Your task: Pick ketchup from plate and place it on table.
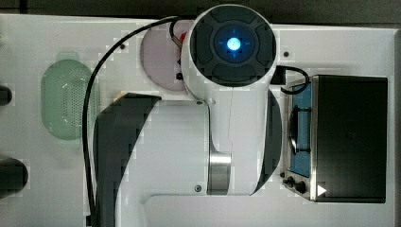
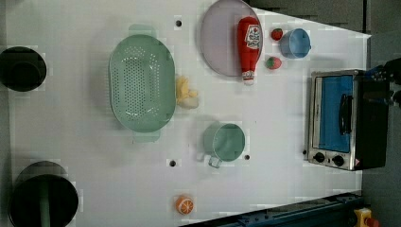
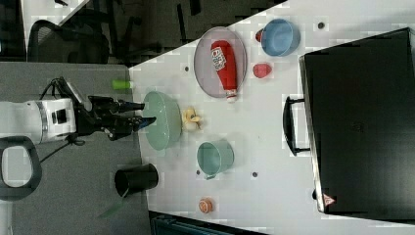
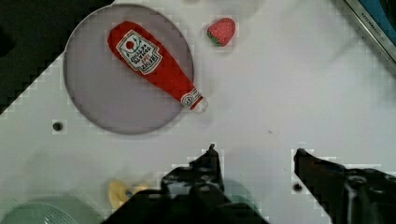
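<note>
The ketchup (image 2: 249, 45) is a red bottle with a white label, lying flat on the lilac-grey plate (image 2: 219, 38). Its cap pokes past the plate's rim over the white table (image 2: 274, 184). The right view shows the ketchup (image 3: 225, 63) on the plate (image 3: 208, 68) too. My gripper (image 3: 148, 112) hangs high above the table, well clear of the bottle. In the wrist view my gripper (image 4: 256, 154) is open with nothing between its fingers; the ketchup (image 4: 154, 60) and plate (image 4: 107, 98) lie beyond the fingertips.
Two strawberries (image 2: 273, 63) (image 2: 276, 34) and a blue bowl (image 2: 295, 43) sit beside the plate. A green perforated basket (image 2: 142, 82), a yellow item (image 2: 186, 93), a green cup (image 2: 224, 142) and an orange (image 2: 184, 205) stand further off. A toaster oven (image 2: 340, 118) occupies the left view's right.
</note>
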`<action>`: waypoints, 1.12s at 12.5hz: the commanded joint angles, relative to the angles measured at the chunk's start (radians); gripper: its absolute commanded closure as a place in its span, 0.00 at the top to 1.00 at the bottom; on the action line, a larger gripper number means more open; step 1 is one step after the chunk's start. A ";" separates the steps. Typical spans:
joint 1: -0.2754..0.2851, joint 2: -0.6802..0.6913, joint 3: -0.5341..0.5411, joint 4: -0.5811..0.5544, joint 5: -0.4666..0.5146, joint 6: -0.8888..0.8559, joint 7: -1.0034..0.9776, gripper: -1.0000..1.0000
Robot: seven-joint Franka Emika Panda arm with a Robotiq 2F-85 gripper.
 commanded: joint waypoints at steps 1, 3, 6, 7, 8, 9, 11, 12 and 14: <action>-0.069 -0.135 0.049 -0.101 -0.002 -0.093 0.061 0.79; -0.067 -0.123 0.051 -0.101 -0.002 -0.077 0.054 1.00; -0.063 -0.074 0.054 -0.100 -0.002 -0.030 0.035 1.00; -0.062 -0.052 0.055 -0.100 -0.002 -0.019 0.028 1.00; -0.061 -0.026 0.057 -0.098 -0.002 -0.010 0.020 1.00; -0.061 0.001 0.061 -0.097 -0.002 0.004 0.017 1.00; -0.059 0.054 0.069 -0.094 -0.002 0.043 0.017 1.00; -0.058 0.080 0.072 -0.094 -0.002 0.067 0.017 1.00; -0.056 0.131 0.079 -0.094 -0.002 0.119 0.014 1.00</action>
